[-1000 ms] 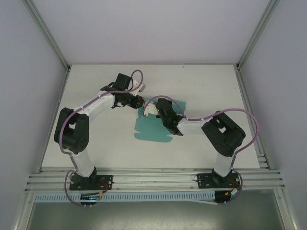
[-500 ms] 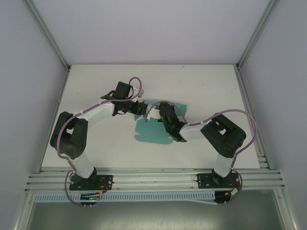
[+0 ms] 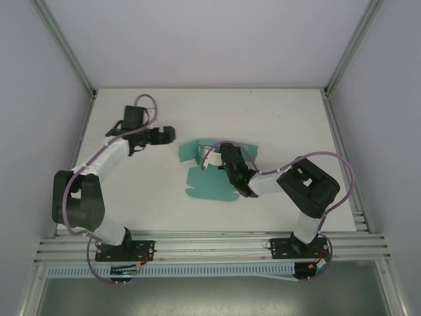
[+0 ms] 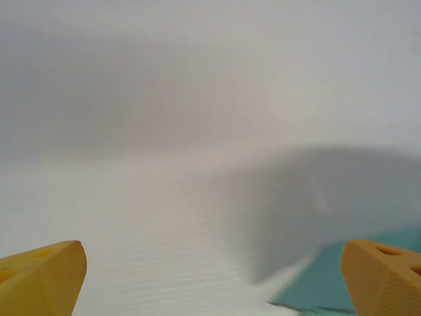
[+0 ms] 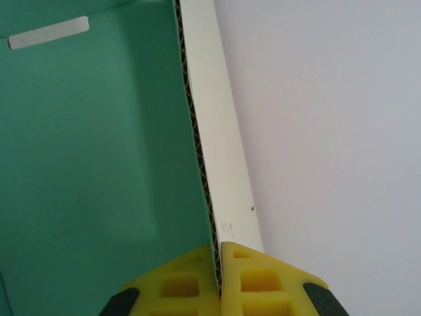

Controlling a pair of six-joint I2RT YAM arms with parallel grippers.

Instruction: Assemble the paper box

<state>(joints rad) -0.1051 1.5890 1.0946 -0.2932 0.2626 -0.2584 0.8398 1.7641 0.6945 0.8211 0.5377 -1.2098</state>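
**Left jaws off the box, right jaws pinching a wall**

Swung well away to the left of the paper box [image 3: 209,185] over the last second, and opened from shut to fully wide on the way: thus the left jaws, now empty and touching nothing, with just a teal corner of the box beside one fingertip [image 4: 381,276]. Shifted a little as well, the box on the table [image 3: 289,118], with the flap [image 3: 188,151] at its far-left corner left standing free.

Closed tight, the right jaws, toward the far side of the box: pads [image 5: 263,283] squeezed on the edge of an upright side wall [image 5: 220,131], teal inside.

Judged to be the wall-folding step. Keep that pinch steady and the wall square to the base along its crease. Avoid tugging, since thin paper will likely buckle or drag the whole box along. Bring the left jaws back low toward the loose flap, and close only once lined up with its edge.
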